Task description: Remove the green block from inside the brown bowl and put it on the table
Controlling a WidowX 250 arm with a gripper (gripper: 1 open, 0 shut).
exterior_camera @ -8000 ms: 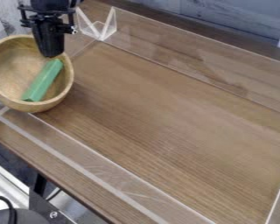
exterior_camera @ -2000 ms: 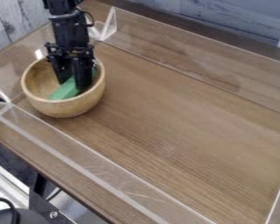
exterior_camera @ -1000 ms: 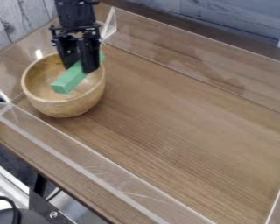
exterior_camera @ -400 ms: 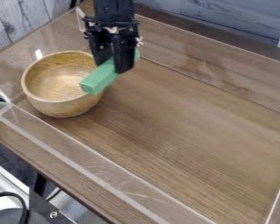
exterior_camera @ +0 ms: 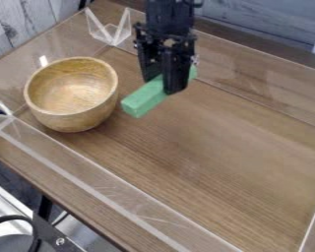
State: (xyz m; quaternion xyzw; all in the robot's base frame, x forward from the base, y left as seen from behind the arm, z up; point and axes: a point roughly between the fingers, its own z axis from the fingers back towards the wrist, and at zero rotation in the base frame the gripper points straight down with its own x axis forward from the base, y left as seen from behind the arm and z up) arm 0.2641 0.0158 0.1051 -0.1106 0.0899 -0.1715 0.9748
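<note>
At the far edge, behind everything, we see a small clear plastic bracket (exterior_camera: 110, 27), folded into a triangular shape and standing upright. Beyond it runs a pale wall (exterior_camera: 23, 25) of whitish planks on the left. Along the top right we see a dark grey band (exterior_camera: 272, 25); we cannot tell what it is. At the lower left corner we see a black cable (exterior_camera: 13, 234) curving over a metal frame (exterior_camera: 68, 234) below the near edge.
</note>
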